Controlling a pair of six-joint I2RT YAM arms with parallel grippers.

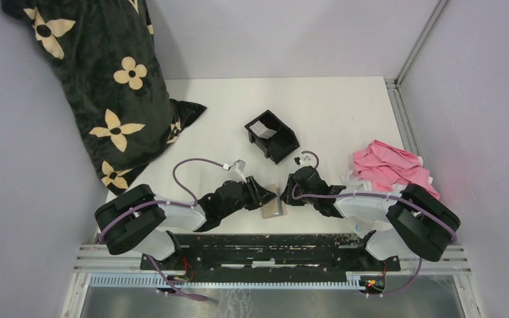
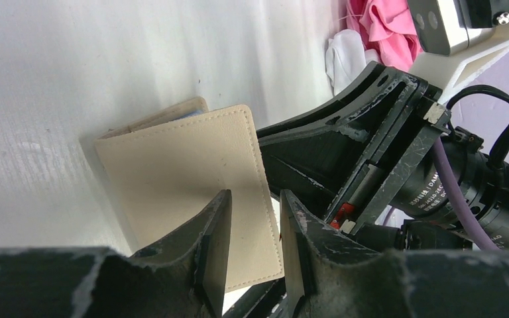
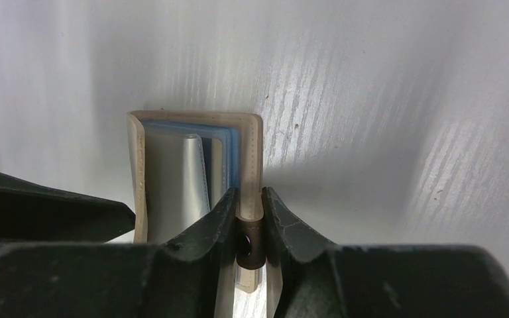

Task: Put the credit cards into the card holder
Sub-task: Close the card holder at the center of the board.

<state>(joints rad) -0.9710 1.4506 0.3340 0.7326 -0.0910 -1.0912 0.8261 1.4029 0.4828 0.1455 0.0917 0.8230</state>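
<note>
Card holder (image 1: 273,209) sits near the front edge of the table (image 1: 344,112), right between the two arms. It's propped on edge and spread open, not lying flat.

Right gripper (image 3: 248,192) is clamped narrow on one cover at the snap tab (image 3: 248,246). My read: it's the vise, holding the mouth open so a card can slide in.

Left gripper (image 2: 255,195) is at the other cover's outer face, jaws apart with a modest gap and nothing pinched (beige leather shows face-on through the gap). Probably a backstop so the holder doesn't fold or skid, but that's a guess.

Inside, the right wrist view shows a blue layer (image 3: 232,149) against the gripped cover, plus a greyish sleeve (image 3: 175,179). Could be the blue card already seated, could be lining, can't tell. No yellow card visible anywhere.

One pale card (image 1: 263,128) lies in the black tray (image 1: 283,144), farther up the table and well apart from the holder. Pink cloth (image 1: 388,169) on the right is out of the way.

Judgement: holder is staged, at least one card left to fetch. Left arm has nothing in its jaws, so it's the likely picker.

Risks — a thin card flat in a walled tray is hard to get a finger under, and a one-sided clamp may let the holder flop shut.
</note>
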